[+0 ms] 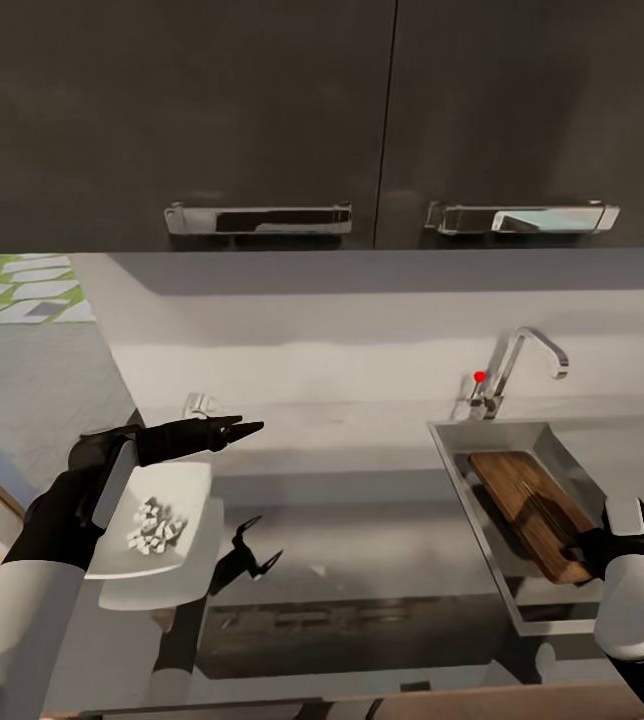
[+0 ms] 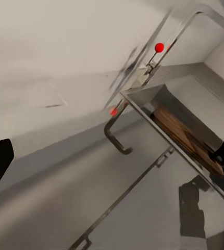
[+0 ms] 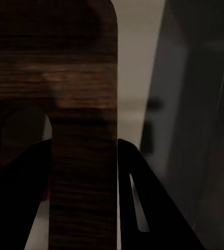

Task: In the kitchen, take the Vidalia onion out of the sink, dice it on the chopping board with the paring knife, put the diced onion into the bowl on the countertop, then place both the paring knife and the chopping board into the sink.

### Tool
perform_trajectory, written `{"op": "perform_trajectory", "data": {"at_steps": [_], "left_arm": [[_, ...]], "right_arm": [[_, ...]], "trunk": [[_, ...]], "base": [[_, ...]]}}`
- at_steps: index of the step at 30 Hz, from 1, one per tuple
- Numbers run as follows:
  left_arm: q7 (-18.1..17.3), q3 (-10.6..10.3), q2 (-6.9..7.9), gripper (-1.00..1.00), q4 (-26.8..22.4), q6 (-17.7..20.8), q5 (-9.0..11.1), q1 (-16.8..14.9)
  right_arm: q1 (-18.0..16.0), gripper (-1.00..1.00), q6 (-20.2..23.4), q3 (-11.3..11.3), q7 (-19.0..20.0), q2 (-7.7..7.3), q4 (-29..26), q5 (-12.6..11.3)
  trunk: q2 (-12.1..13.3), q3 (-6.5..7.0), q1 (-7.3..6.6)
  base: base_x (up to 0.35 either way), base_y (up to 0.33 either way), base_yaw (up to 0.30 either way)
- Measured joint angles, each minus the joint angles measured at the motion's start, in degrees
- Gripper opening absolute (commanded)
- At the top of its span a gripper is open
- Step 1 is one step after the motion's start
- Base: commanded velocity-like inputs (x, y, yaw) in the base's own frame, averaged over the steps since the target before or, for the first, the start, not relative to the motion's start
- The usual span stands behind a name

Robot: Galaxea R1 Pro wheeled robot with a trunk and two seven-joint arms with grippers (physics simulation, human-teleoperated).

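Observation:
The dark brown chopping board (image 1: 527,510) leans tilted inside the grey sink (image 1: 459,470), and my right gripper (image 1: 587,552) is shut on its near end. In the right wrist view the board (image 3: 83,104) runs between both black fingers of the right gripper (image 3: 83,148). The white bowl (image 1: 157,520) on the countertop (image 1: 362,540) holds the diced onion (image 1: 157,525) as small white cubes. My left gripper (image 1: 250,428) hovers above and just right of the bowl, open and empty; its reflection shows spread fingers. The paring knife is out of view.
A chrome faucet (image 1: 527,355) with a red-tipped lever (image 1: 479,377) stands behind the sink. Dark upper cabinets with chrome handles (image 1: 258,218) hang overhead. The left wrist view shows the sink (image 2: 143,96), the board (image 2: 182,133) and the faucet (image 2: 195,23).

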Motion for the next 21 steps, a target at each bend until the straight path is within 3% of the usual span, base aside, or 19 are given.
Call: {"op": "perform_trajectory", "data": {"at_steps": [21], "left_arm": [[0.0,0.0,0.03,1.0,0.0,0.0,0.0,0.0]], "right_arm": [[0.0,-1.0,0.0,0.0,0.0,0.0,0.0,0.0]], "trunk": [[0.0,-1.33,-0.01]], "base": [[0.023,0.0,0.036]]}}
